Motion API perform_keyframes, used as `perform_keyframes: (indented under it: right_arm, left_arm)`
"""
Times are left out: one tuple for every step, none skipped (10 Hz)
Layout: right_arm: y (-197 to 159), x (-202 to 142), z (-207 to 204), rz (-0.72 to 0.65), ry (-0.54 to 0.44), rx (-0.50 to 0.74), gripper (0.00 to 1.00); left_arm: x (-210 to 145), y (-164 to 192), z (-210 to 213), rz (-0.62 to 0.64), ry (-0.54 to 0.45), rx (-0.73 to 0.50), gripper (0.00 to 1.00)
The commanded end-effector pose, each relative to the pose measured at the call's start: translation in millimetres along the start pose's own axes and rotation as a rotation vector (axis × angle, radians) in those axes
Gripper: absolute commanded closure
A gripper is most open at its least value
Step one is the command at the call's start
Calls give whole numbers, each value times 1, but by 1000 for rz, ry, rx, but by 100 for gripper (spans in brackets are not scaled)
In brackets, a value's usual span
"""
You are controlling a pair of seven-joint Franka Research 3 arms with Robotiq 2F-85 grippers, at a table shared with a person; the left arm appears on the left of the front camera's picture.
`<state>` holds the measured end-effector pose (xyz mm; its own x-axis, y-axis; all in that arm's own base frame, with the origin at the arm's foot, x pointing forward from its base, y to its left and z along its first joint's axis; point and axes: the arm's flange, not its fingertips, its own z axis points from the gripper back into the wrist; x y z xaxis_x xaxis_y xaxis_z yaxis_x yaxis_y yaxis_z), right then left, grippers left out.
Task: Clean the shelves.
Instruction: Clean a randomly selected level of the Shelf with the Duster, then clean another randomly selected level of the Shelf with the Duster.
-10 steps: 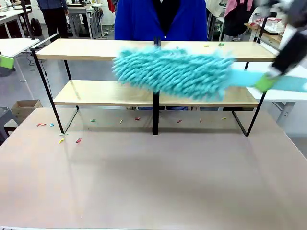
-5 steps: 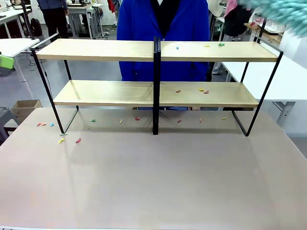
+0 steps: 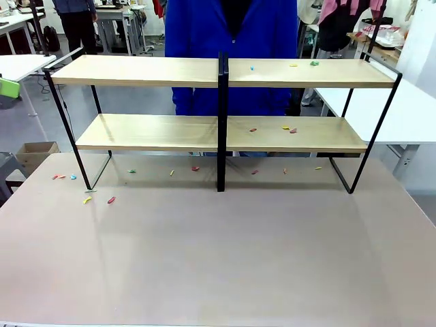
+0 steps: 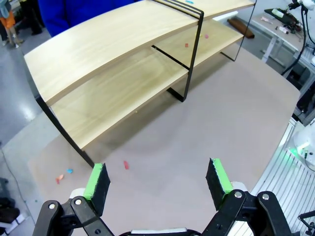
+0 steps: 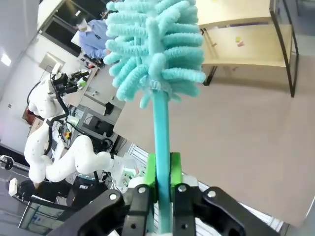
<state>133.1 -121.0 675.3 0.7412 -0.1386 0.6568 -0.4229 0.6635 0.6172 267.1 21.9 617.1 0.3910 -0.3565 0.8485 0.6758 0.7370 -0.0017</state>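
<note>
The shelves (image 3: 143, 71) stand at the bench's (image 3: 218, 259) far side before a person in blue (image 3: 231, 27), with coloured scraps (image 3: 291, 129) on the lower board, while the left tool (image 4: 156, 178) hangs over the bench, fingers spread and empty, and the right tool (image 5: 163, 169) clamps a teal duster (image 5: 155, 44) by its handle.

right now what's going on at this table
The right gripper is shut on the handle of a teal fluffy duster, held off to the side, apart from the shelves. The left gripper hangs open above the tabletop, holding nothing. Small coloured scraps lie on the right halves of both boards, and more are scattered on the tabletop under and left of the rack. A person in a blue coat stands behind the shelves.
</note>
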Motion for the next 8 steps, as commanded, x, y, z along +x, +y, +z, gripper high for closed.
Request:
perform_keyframes:
  right_arm:
    - [9,13,-2,16,21,-8,87]
    - [9,13,-2,16,21,-8,87]
    - [9,13,-2,16,21,-8,87]
    - [9,13,-2,16,21,-8,87]
    - [9,13,-2,16,21,-8,87]
    - [9,13,-2,16,21,-8,87]
    - [9,13,-2,16,21,-8,87]
    - [9,13,-2,16,21,-8,87]
  left_arm:
    - [0,1,0,-6,-9,-14,0]
    - [0,1,0,-6,-9,-14,0]
    - [0,1,0,-6,-9,-14,0]
    - [0,1,0,-6,-9,-14,0]
    - [0,1,0,-6,-9,-14,0]
    - [0,1,0,-6,-9,-14,0]
    - [0,1,0,-6,-9,-14,0]
    - [0,1,0,-6,-9,-14,0]
